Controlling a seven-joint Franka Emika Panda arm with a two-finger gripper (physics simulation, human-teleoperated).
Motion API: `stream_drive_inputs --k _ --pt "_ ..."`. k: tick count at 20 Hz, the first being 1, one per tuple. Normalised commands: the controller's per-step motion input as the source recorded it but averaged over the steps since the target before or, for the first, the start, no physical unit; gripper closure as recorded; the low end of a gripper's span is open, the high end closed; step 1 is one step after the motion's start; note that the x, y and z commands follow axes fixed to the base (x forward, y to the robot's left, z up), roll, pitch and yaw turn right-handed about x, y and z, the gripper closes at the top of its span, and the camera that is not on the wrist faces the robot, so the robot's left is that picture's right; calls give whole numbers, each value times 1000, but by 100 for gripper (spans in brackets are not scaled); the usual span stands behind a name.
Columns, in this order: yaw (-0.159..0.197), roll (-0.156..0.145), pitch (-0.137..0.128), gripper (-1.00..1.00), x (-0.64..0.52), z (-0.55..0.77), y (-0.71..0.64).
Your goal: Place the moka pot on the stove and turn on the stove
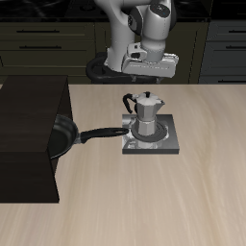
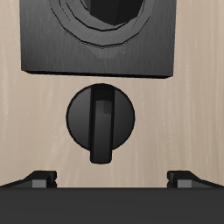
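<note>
The moka pot stands upright on the stove, a flat grey square plate near the middle of the wooden table. Its long axis runs straight up, and its black handle points left, toward the frying pan. The stove's edges have bare wood on the side toward the table's front; on another side the handle of a black frying pan comes close to its edge, the pan itself resting partly on a dark low box.

Behind the stove the gripper hangs over the round black stove knob, whose bar lies along the line running from the gripper to the stove. Fingers spread wide apart, holding nothing. From the exterior view I cannot quite tell how high above the knob it sits.
</note>
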Motion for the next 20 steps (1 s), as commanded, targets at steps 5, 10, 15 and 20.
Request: stream_drive_inputs --k 5,10,15,20 --pt "-14 -4 19 -100 -10 -203 -50" --pt "-20 18 18 -100 -63 -135 39" --pt "-14 30 3 -100 -115 -64 101" --pt "-10 22 25 -100 12 -158 89"
